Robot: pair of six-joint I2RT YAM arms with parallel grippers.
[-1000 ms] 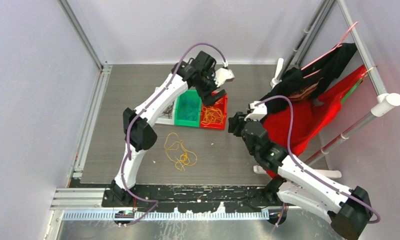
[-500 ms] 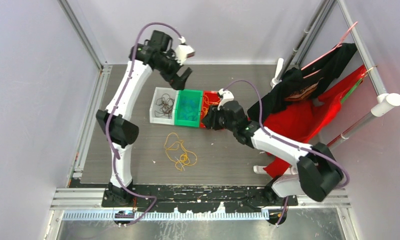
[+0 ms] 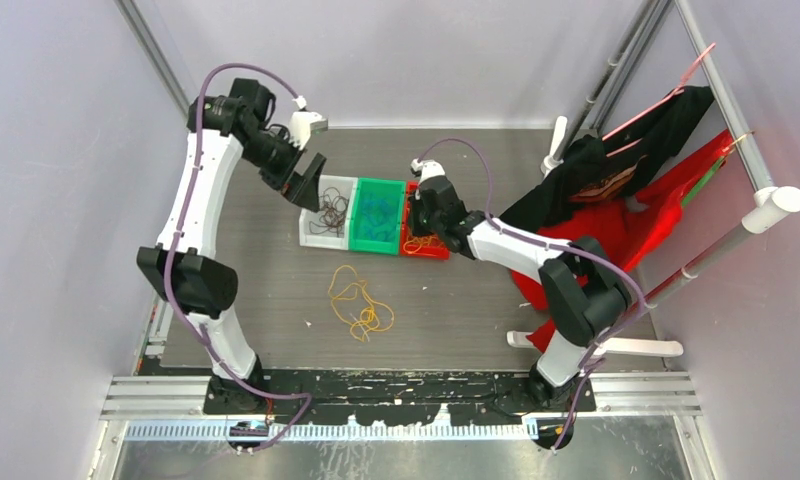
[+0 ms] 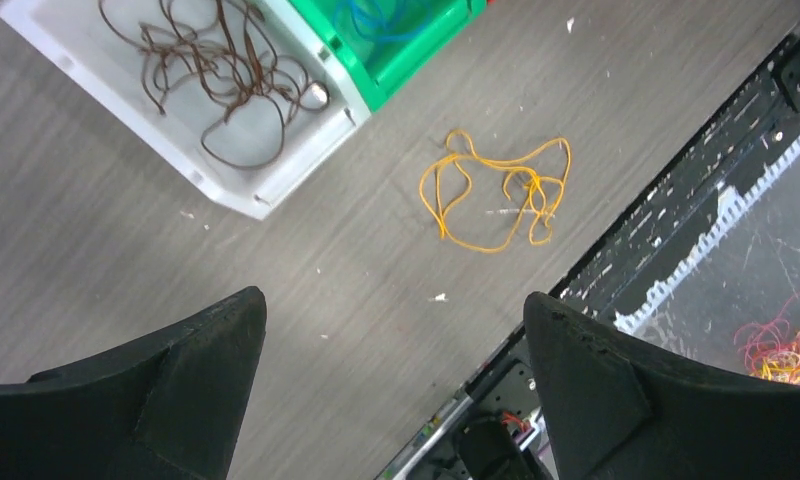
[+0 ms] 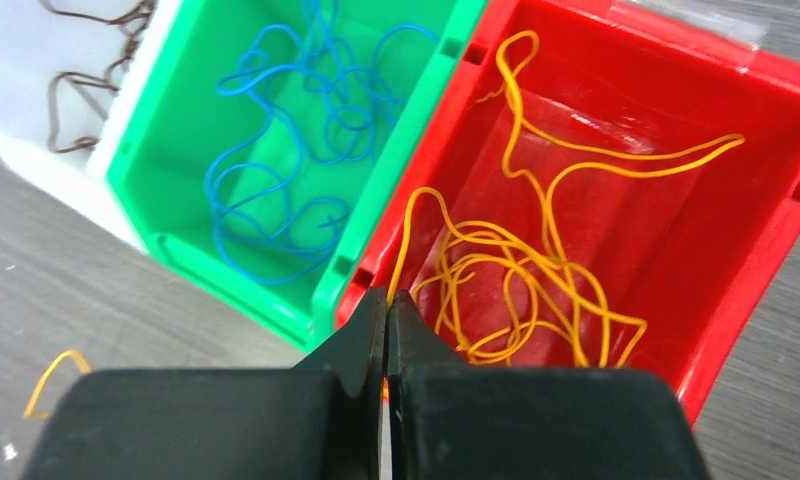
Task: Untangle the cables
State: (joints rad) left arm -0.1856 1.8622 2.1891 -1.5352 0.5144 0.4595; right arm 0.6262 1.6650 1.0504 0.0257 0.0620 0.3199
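Three bins hold sorted wires: brown cables (image 4: 204, 155) in the white bin (image 4: 238, 200), blue cables (image 5: 276, 190) in the green bin (image 5: 421, 120), yellow-orange ones in the red bin (image 5: 766, 200). My right gripper (image 5: 387, 300) is pinched tight at the red bin's near rim, a yellow-orange strand (image 5: 406, 225) running into its tips (nipped, I judge). My left gripper (image 4: 391, 320) hangs wide and holds nothing. One loose yellow-orange tangle (image 4: 528, 190) lies on the table near the bins. Next, I reckon: drop the strand inside the red bin, then fetch that tangle.
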